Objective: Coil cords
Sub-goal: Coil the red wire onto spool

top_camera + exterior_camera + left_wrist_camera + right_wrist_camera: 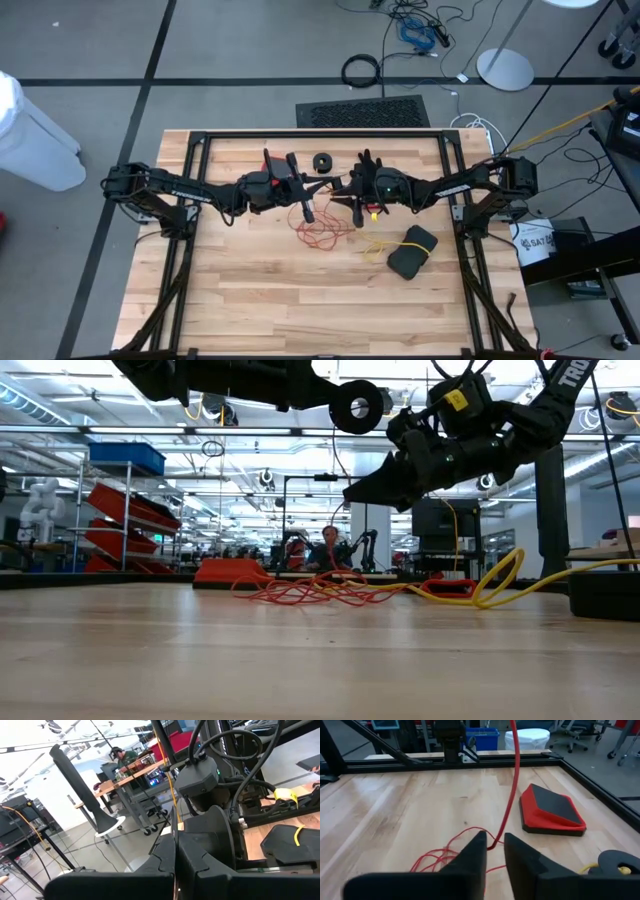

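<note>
Fingers [470,857] of the right gripper [494,852] stand narrowly parted, the red cord [512,780] rising taut between them from its tangle [318,232] mid-table. Beside it lie a yellow cord [377,245], a black pouch [411,251], a red-and-black wedge [552,811] and a small black reel [322,161]. Left gripper [175,855] fingers are pressed together, both arms raised over the table [250,290].

Two cords: one red cord [318,232], one yellow cord [375,245].

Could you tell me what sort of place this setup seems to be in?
Probably a robotics lab or workshop: a wooden table in a black frame, shelving with red bins behind, another workbench with a seated person, and cables on the floor.
</note>
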You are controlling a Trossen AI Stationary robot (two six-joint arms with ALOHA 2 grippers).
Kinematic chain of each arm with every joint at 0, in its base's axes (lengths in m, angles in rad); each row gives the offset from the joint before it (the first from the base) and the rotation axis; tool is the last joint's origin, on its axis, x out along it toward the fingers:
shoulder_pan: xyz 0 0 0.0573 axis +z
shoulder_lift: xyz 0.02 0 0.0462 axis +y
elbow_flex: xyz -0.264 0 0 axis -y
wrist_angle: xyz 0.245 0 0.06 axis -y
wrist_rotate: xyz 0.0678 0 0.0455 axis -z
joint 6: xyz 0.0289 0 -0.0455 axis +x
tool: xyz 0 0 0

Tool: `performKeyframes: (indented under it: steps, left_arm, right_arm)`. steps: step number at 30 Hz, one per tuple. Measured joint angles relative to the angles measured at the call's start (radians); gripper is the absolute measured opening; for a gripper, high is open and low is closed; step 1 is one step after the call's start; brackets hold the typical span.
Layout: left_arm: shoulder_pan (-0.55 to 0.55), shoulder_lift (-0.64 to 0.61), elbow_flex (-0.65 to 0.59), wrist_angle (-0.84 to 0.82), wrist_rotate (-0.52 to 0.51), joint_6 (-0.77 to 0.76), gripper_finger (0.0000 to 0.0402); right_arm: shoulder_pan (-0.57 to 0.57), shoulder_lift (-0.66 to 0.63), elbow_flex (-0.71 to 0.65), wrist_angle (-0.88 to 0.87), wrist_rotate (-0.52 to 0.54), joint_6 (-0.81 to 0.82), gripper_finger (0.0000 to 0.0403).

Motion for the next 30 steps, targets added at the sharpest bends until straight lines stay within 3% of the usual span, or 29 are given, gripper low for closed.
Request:
performKeyframes:
  steps: [6,14,18,26,30]
  left_arm:
    - [0.000,0.000,0.000,-0.006,-0.006,0.012,0.0000]
    - [0.001,0.000,0.000,-0.146,-0.033,0.036,0.0000]
    - [0.000,0.000,0.000,-0.216,-0.061,0.063,0.0000]
    - [0.002,0.000,0.000,-0.305,-0.214,0.165,0.0000]
    - [0.014,0.000,0.000,-0.363,-0.222,0.180,0.0000]
  right_arm:
    - [0.000,0.000,0.000,-0.019,0.017,-0.013,0.0004]
    - [-0.026,0.000,0.000,-0.069,0.129,0.018,0.0001]
    - [-0.052,0.000,0.000,-0.068,0.134,0.046,0.0001]
    - [-0.057,0.000,0.000,-0.060,0.132,0.061,0.0000]
    - [-0.057,0.000,0.000,-0.030,0.133,0.062,0.0000]
